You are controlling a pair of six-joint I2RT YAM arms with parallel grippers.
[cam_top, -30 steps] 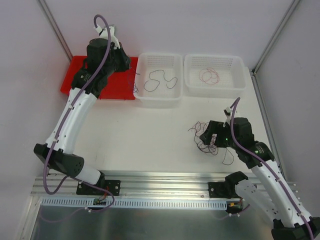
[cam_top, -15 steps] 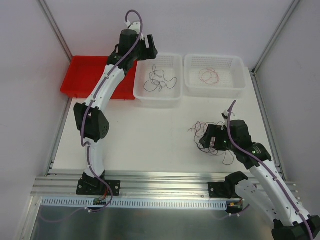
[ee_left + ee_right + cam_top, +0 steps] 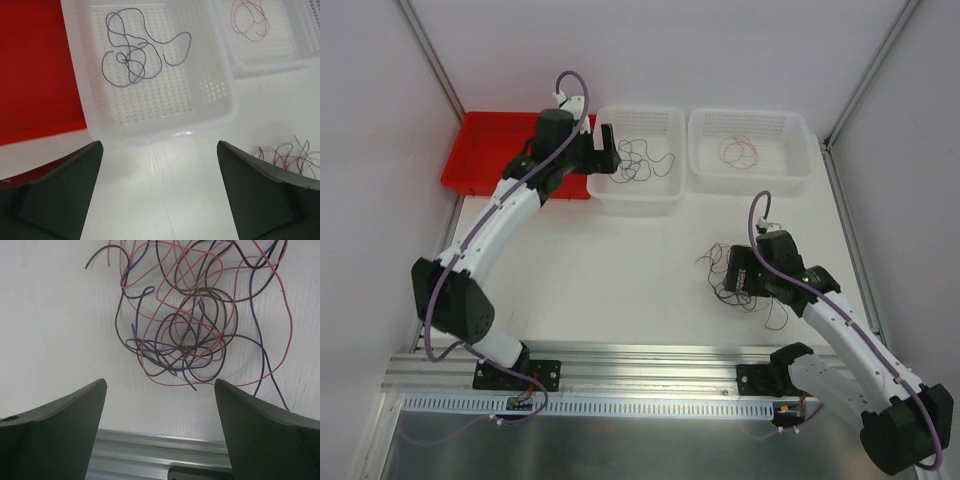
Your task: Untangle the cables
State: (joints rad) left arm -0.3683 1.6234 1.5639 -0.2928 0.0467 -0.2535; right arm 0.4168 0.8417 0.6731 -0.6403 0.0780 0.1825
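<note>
The tangle of cables (image 3: 185,335) lies on the white table (image 3: 620,270) in front of the right arm. From above, the right gripper (image 3: 738,272) covers part of it, and the wrist view cuts off its top edge. Its pink-red, purple and dark strands cross too densely to count. The right gripper hangs over the heap with jaws spread wide, grasping nothing. The left gripper (image 3: 608,150) is likewise spread and empty at the left rim of the left basket (image 3: 638,198). There are 2 white baskets side by side at the far edge. The left one holds a dark cable (image 3: 135,55), looped so that 1 strand or more cannot be told. The right basket (image 3: 750,180) holds a red cable (image 3: 738,152), too fine to count. The left arm partly hides 1 red tray (image 3: 480,150).
</note>
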